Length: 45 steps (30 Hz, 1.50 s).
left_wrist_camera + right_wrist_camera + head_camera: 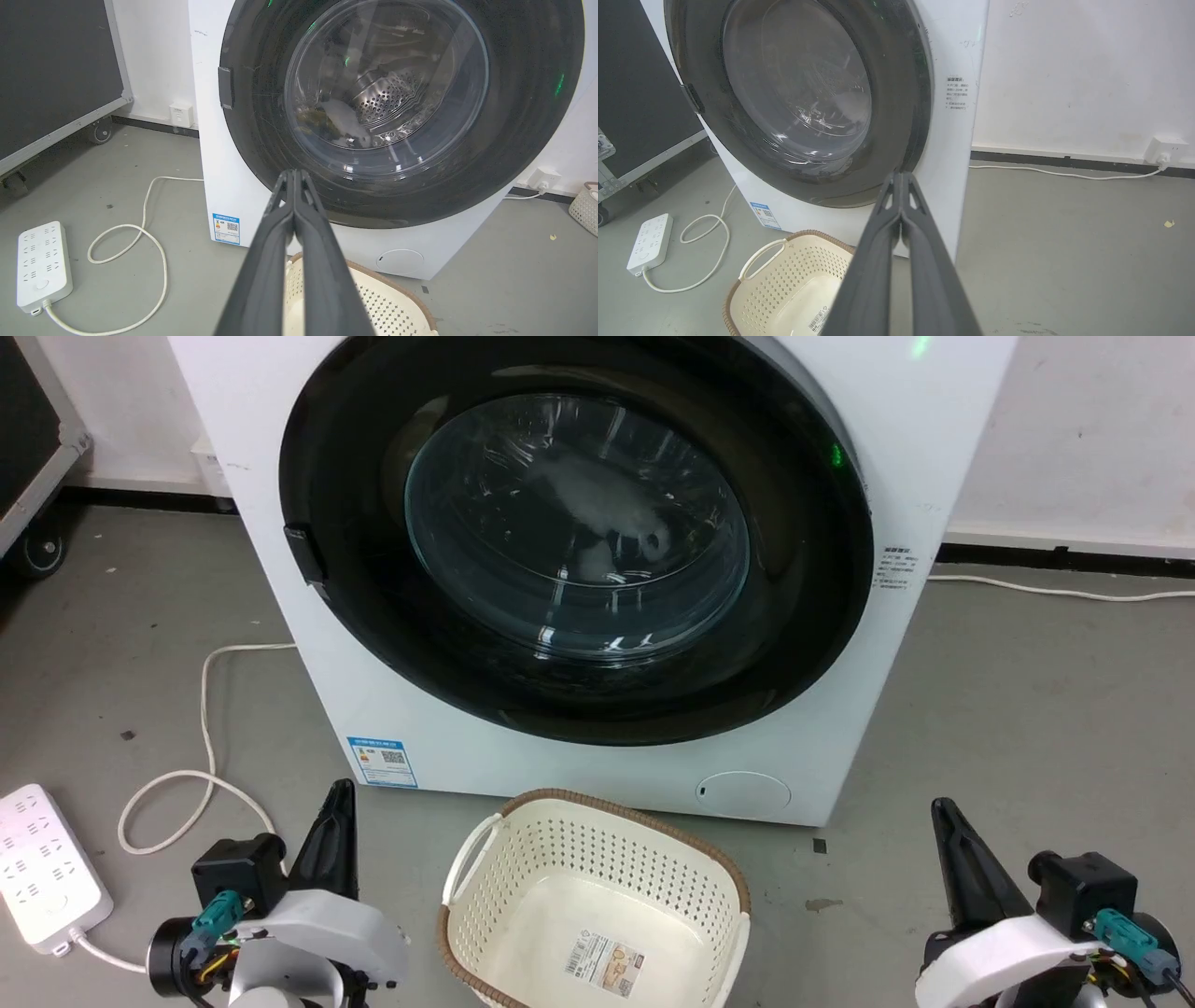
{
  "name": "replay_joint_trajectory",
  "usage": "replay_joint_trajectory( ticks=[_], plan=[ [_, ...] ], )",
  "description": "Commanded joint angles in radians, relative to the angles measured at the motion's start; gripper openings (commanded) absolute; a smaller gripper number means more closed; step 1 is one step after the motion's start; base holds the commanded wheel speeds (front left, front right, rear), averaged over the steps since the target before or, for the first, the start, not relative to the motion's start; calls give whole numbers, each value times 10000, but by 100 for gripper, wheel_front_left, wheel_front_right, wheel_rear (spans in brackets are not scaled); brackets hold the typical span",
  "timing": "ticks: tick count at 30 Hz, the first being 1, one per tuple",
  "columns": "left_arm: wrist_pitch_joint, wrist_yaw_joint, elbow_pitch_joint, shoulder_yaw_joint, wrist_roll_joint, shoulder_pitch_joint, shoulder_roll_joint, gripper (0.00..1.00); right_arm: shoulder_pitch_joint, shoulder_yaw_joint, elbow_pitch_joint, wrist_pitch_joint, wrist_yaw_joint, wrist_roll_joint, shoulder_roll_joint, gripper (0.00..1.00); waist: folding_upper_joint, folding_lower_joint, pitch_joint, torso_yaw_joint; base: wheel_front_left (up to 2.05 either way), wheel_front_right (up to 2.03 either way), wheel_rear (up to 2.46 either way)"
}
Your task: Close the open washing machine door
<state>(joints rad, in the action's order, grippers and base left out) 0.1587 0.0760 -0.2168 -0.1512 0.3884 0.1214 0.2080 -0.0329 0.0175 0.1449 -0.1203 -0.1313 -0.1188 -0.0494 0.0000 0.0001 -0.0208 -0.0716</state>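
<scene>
Low, left end effector [342, 791] pinched, right [942, 807] likewise

glossy black door [803, 616], white washing machine [420, 728], cream perforated basket [597, 859]

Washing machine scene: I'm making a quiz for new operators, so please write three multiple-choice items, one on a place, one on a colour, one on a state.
1. Where does the laundry basket stand? A) on the floor before the washing machine B) on top of it C) inside its drum
2. What colour is the label low on the machine's front? A) red B) blue C) green
3. How is the washing machine door? A) swung wide open B) taken off C) shut
Answers: 1A, it sits on the floor below the front panel; 2B, the label's frame is blue; 3C, its black ring lies flush against the white front.
</scene>
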Motion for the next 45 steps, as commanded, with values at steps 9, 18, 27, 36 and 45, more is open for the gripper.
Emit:
replay_joint_trajectory(
  ticks=[9,18,27,36,45],
  plan=[
    [-184,-116,283,187,-490,-241,-192,0,122,-33,-218,141,2,195,-3,0,0,-1,21,73,0,0,0],
    [-345,-190,499,339,-879,-352,-351,0,146,-49,-359,263,2,308,-4,0,0,-1,43,147,0,0,0],
    [-505,-264,715,491,-1268,-464,-510,0,169,-65,-500,385,3,422,-4,0,0,-1,64,220,0,0,0],
    [-666,-338,931,643,-1657,-575,-668,0,193,-82,-641,506,3,536,-5,0,0,-1,85,294,0,0,0],
    [-862,-428,1194,828,-2131,-711,-862,0,222,-102,-813,655,4,675,-6,0,0,-1,112,384,0,0,0]
  ],
)
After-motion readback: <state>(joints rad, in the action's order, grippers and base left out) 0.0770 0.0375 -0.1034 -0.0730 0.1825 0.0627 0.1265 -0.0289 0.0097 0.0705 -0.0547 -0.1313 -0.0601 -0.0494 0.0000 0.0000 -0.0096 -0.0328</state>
